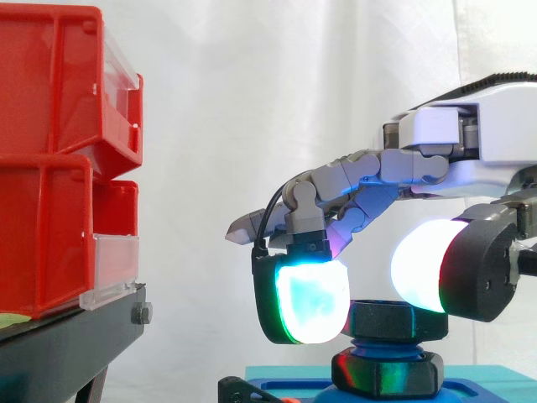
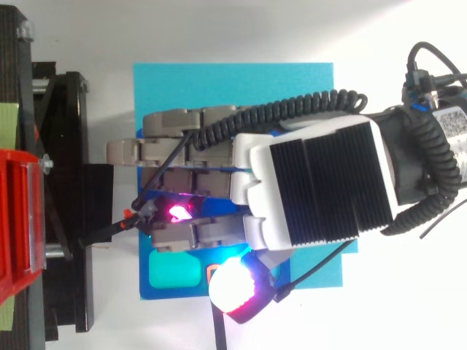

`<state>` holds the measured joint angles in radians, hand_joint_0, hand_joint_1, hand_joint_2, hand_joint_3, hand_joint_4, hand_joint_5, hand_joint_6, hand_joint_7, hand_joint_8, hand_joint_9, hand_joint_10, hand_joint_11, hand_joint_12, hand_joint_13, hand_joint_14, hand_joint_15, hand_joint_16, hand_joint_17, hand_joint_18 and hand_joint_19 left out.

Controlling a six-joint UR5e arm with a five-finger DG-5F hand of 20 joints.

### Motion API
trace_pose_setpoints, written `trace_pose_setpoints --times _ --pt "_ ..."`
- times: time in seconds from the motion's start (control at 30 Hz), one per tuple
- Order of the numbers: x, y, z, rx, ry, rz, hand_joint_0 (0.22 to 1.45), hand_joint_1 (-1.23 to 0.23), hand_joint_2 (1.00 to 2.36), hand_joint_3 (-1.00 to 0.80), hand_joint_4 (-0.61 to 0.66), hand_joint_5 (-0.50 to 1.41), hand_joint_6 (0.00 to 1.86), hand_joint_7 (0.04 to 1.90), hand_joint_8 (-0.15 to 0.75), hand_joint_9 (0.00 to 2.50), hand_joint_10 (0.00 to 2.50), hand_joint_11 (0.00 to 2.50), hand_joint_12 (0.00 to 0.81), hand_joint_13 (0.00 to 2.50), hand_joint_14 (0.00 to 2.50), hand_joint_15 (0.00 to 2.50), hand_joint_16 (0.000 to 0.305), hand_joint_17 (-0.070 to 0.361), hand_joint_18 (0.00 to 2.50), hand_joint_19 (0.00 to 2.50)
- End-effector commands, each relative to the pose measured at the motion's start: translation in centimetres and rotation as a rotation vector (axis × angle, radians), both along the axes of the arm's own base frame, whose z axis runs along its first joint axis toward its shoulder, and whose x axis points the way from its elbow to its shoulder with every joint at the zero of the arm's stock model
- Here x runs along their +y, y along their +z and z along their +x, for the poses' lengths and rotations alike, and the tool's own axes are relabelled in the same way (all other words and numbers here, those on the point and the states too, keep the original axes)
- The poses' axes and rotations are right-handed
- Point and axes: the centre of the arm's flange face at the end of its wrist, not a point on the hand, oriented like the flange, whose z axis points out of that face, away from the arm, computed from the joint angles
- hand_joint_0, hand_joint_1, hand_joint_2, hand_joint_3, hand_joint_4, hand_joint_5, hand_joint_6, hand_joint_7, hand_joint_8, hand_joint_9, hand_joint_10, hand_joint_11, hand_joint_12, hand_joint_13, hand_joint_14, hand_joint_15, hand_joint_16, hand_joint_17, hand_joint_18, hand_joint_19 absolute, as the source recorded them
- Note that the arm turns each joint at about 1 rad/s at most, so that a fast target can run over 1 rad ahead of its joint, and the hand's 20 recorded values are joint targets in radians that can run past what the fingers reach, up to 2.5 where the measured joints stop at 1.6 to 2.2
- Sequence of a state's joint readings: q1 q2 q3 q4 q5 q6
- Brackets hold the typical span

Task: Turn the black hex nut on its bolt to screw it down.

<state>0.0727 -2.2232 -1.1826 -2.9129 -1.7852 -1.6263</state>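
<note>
The black hex nut (image 1: 394, 320) sits on its bolt above a similarly wide black hex collar (image 1: 386, 371), which stands on a blue base (image 1: 470, 388). My hand (image 1: 369, 168) reaches in from the right and hangs over the nut. One finger is curled down, and its cyan pad (image 1: 310, 302) lies against the nut's left side. The white thumb pad (image 1: 419, 264) sits at the nut's upper right. The other fingers stretch out straight to the left. From above, the hand (image 2: 321, 182) covers the nut, with the thumb pad (image 2: 235, 284) at its near side.
Stacked red bins (image 1: 50, 168) rest on a black stand (image 1: 67, 344) at the left, a short way past the fingertips. The blue base (image 2: 168, 288) lies on a cyan sheet (image 2: 219, 84). A white curtain hangs behind.
</note>
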Motion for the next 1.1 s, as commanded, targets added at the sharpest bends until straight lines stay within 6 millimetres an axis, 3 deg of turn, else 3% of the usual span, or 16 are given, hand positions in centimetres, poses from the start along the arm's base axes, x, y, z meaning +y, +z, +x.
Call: trace_pose_setpoints --times 0.0,0.27,0.37,0.47,0.67,0.93,1.07 --pt "-0.7 -0.1 -0.1 -0.001 -0.002 -0.002 0.53 -0.25 1.00 -0.50 0.10 -0.05 0.50 1.41 0.283 0.67 0.00 0.00 0.347 0.24 0.00 0.00 0.047 0.106 0.26 0.27" --pt "-3.9 0.0 -0.4 -0.014 -0.020 -0.013 0.48 -0.15 1.00 -0.50 0.12 -0.07 0.50 1.38 0.290 0.61 0.00 0.00 0.370 0.19 0.00 0.00 0.052 0.116 0.21 0.26" --pt "-4.7 0.1 -0.6 -0.017 -0.023 -0.013 0.48 -0.15 1.00 -0.50 0.12 -0.07 0.50 1.36 0.290 0.60 0.00 0.00 0.372 0.19 0.00 0.00 0.052 0.117 0.20 0.26" --pt "-6.7 0.2 -1.0 -0.020 -0.023 -0.012 0.48 -0.16 1.00 -0.50 0.12 -0.07 0.50 1.30 0.290 0.60 0.00 0.00 0.371 0.19 0.00 0.00 0.052 0.117 0.20 0.25" --pt "-8.2 0.6 -1.3 -0.029 -0.003 -0.011 0.48 -0.17 1.00 -0.50 0.14 -0.09 0.50 1.20 0.286 0.59 0.00 0.00 0.369 0.19 0.00 0.00 0.051 0.116 0.21 0.25" --pt "-6.5 2.9 -0.2 -0.077 0.032 -0.014 0.49 -0.17 1.00 -0.50 0.17 -0.10 0.50 1.13 0.287 0.59 0.00 0.00 0.368 0.19 0.00 0.00 0.051 0.116 0.22 0.26" --pt "-4.0 3.1 0.7 -0.117 0.059 -0.013 0.49 -0.17 1.00 -0.50 0.18 -0.11 0.50 1.09 0.286 0.59 0.00 0.00 0.368 0.19 0.00 0.00 0.051 0.115 0.22 0.26"
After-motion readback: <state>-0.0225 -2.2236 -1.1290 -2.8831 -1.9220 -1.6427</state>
